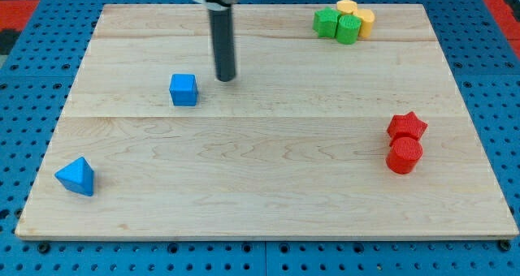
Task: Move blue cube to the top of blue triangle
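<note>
Blue cube (184, 90) sits left of centre on the tabletop (268, 187), well above the blue triangle (76, 177) near the view's bottom-left corner. My tip (225, 79), a bare rod with no fingers to open or close, stands just to the cube's upper right, so it should push steadily down-left, stopping just above the triangle.

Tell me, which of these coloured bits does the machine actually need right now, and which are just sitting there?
Needed:
blue cube
blue triangle
my tip, just to the cube's right and slightly above it in the view

Just lying about:
red star
red cylinder
green blocks
yellow blocks
</note>
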Available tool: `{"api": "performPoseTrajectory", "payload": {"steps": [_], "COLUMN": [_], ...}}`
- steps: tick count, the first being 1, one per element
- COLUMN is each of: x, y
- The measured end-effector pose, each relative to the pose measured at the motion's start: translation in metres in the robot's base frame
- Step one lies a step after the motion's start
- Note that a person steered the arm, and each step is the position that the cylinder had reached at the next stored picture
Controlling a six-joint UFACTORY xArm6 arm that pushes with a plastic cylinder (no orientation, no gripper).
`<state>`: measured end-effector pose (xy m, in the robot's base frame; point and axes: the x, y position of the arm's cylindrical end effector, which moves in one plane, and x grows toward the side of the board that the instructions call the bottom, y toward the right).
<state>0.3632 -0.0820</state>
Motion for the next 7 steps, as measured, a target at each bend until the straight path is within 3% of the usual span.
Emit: {"api": "performPoseTrajectory", "payload": {"steps": [1, 3, 5, 6, 7], "x": [0.036, 0.014, 0.121, 0.131, 0.11], "y": [-0.035, -0.063, -0.078, -0.076, 0.015]}}
